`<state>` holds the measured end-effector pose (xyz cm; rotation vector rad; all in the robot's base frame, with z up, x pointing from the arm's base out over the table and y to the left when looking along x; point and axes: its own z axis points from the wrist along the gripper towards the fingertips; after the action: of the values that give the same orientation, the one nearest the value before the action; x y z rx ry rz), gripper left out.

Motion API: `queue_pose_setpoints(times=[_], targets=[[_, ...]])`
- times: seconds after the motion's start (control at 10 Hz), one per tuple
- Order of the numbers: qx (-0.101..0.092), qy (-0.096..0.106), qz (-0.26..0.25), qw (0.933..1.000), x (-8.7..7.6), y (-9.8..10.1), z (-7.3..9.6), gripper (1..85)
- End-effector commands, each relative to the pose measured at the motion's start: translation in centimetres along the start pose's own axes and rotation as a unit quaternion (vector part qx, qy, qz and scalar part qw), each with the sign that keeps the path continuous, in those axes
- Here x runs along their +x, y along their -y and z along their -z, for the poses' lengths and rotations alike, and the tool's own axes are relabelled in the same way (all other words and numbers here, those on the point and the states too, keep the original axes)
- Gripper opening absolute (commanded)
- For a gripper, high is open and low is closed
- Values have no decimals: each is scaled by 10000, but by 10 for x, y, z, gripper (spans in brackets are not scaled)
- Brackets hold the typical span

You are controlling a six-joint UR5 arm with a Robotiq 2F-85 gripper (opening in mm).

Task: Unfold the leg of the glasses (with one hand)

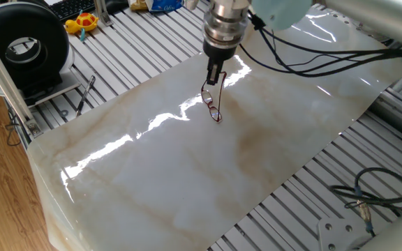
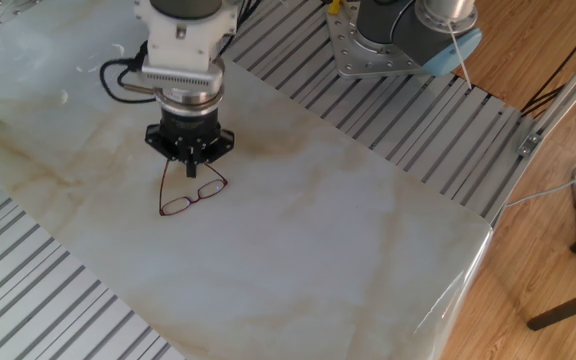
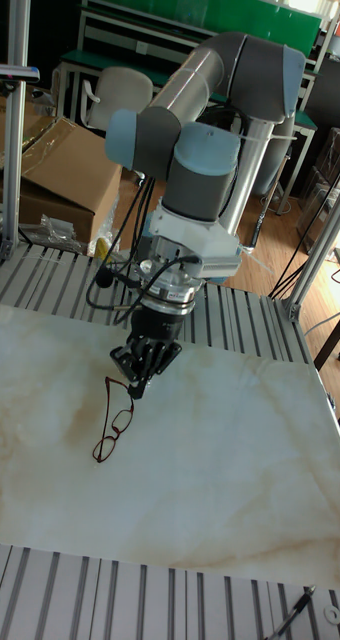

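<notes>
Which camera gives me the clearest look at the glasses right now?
The tall fixed view: the glasses lie unobstructed below the gripper. The other fixed view shows the lenses, gripper covering the far end. One fixed view shows them small amid glare.
</notes>
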<state>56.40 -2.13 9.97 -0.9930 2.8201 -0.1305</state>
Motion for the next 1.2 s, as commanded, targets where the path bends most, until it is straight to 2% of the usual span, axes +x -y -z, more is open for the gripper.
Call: queue_pose_setpoints(times=[0.0, 0.5, 0.7, 0.8, 1.1], targets=[[68, 82, 6, 9999, -12, 6, -14, 13], [128, 23, 98, 9999, 8, 17, -19, 13], [72, -70, 83, 9999, 20, 16, -22, 13], [-37, -158, 7, 9999, 28, 11, -24, 13], [-182, -384, -109, 9990, 45, -1, -16, 13]])
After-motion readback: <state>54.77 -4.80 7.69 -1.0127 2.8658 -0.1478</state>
